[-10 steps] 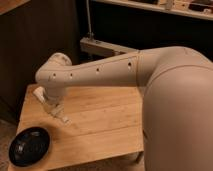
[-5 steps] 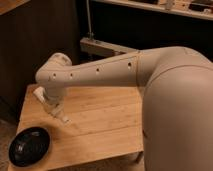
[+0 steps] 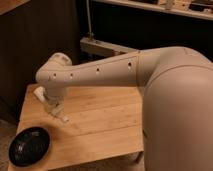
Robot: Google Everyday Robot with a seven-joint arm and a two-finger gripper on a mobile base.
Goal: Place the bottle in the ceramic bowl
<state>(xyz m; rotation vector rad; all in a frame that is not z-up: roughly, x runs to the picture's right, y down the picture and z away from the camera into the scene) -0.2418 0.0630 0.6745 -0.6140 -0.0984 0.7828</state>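
Observation:
The black ceramic bowl (image 3: 29,146) sits on the front left corner of the wooden table (image 3: 100,120). My gripper (image 3: 54,109) hangs from the cream arm over the left part of the table, behind and to the right of the bowl. A small whitish object, apparently the bottle (image 3: 63,119), is at the gripper's lower tip, well above the tabletop. I cannot tell whether the gripper holds it. Most of the gripper is in view below the wrist.
My large cream arm (image 3: 170,100) covers the right side of the view and the table's right edge. A dark wall and a metal rail (image 3: 102,47) stand behind the table. Floor lies below the table's front edge.

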